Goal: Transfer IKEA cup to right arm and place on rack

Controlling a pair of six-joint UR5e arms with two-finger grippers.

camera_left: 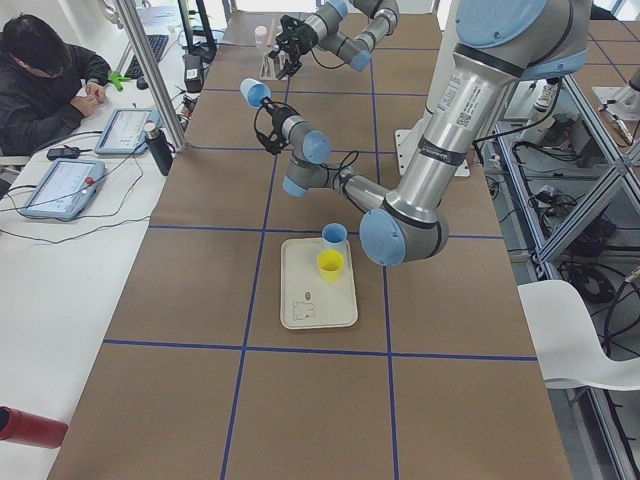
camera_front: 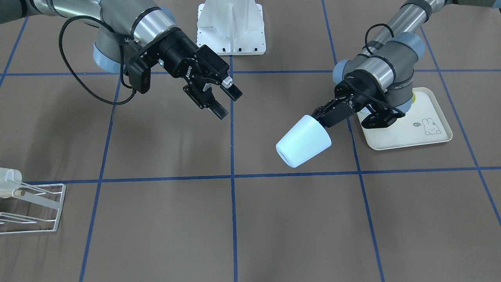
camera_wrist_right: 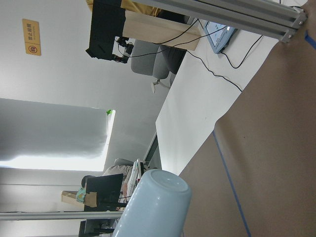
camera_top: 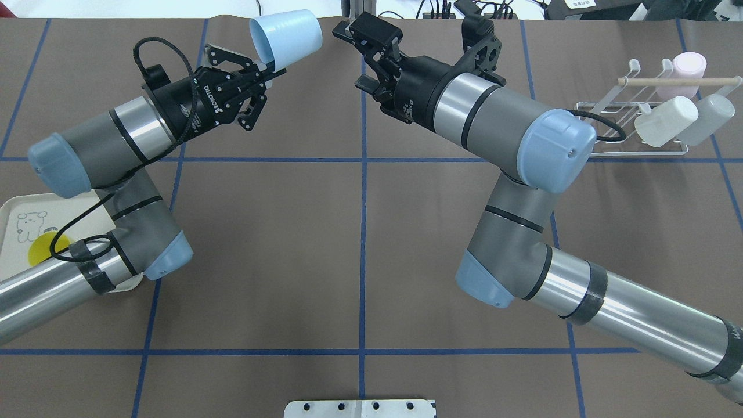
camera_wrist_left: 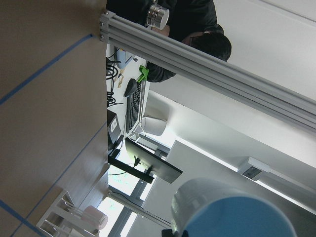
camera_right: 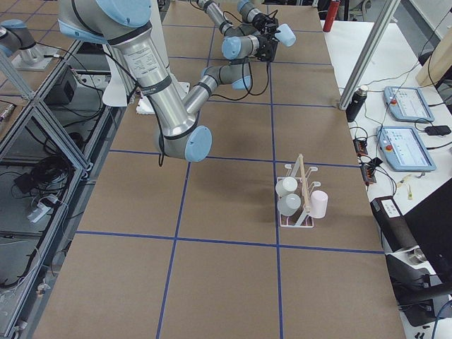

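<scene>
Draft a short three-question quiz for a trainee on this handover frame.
1. True or false: the right gripper is open and apart from the light-blue cup.
2. What holds the light-blue cup in the air?
A. the left gripper, closed on its open end
B. the right gripper, closed around its base
C. nothing; it stands on the table
3. How many cups already sit on the rack?

Key:
1. True.
2. A.
3. Three: the pink cup, the cream cup and the grey cup.
</scene>
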